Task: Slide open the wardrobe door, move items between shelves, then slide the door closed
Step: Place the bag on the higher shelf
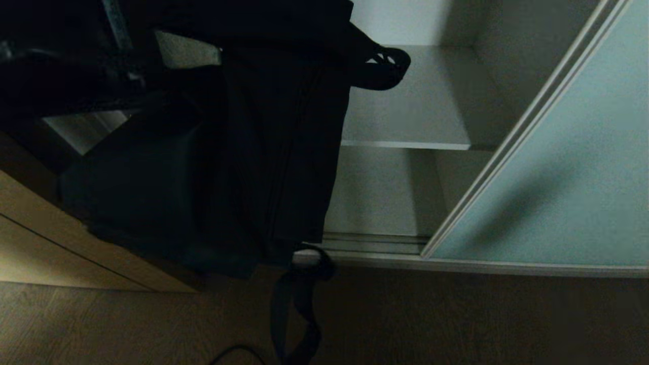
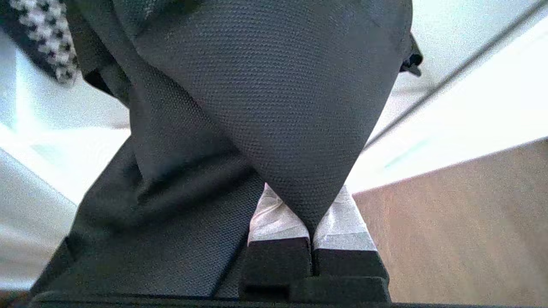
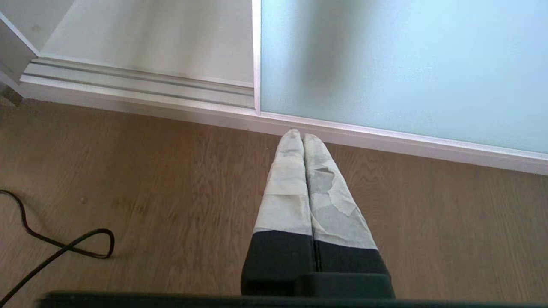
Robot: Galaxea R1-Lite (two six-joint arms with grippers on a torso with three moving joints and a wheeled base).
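Observation:
The floppy black bag (image 1: 263,152) hangs in front of the open wardrobe, its strap (image 1: 296,309) dangling to the floor. My left gripper (image 2: 311,214) is shut on a fold of the bag's black fabric (image 2: 278,94), which covers the fingertips. A houndstooth part of the bag (image 2: 43,34) shows behind it. A pale shelf (image 1: 405,116) lies bare to the right of the bag. The sliding wardrobe door (image 1: 557,177) stands pushed to the right. My right gripper (image 3: 303,137) is shut on nothing, low over the floor by the door's bottom rail (image 3: 385,139).
The ribbed floor track (image 1: 375,243) runs along the opening. A beige wooden panel (image 1: 50,243) stands at the left. A black cable (image 3: 64,248) loops on the wooden floor (image 3: 150,179).

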